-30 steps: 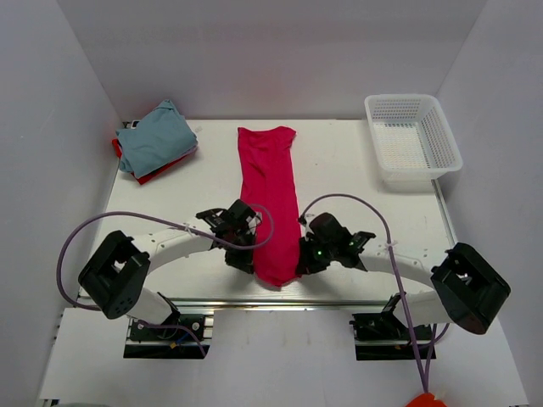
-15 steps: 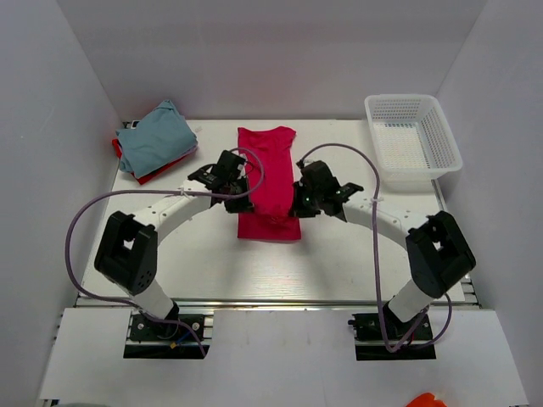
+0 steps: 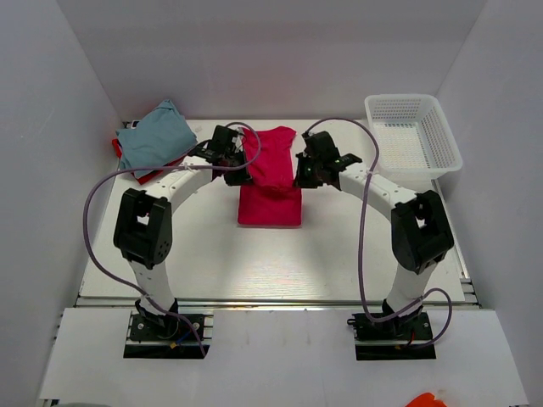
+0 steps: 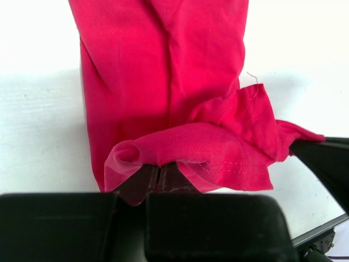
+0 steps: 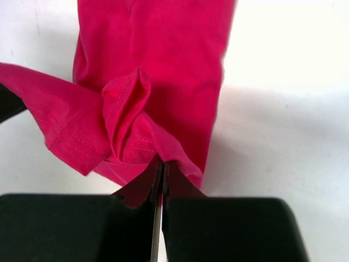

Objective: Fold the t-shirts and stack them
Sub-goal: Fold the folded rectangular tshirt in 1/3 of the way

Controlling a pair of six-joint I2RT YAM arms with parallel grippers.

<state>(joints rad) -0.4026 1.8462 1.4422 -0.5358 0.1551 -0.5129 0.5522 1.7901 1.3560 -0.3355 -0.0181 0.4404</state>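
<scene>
The near part of the white bench [image 3: 254,263] is lying bare. In its middle, the bright magenta-pink cloth t-shirt [image 3: 270,206] is lying as a narrow strip, doubling over on itself. The left claw [image 4: 159,176] and the right claw [image 5: 160,165] are each clamping tight on a corner of its stitched hem [image 4: 237,168], lifting that edge toward the collar end, probably so the halves land flush. Beyond, at the far left, the light blue-grey folded t-shirt [image 3: 153,140] is resting on the red t-shirt [image 3: 146,176], which seemingly serves as the stack's base. The white plastic mesh basket [image 3: 411,175] is sitting far right, well apart.
</scene>
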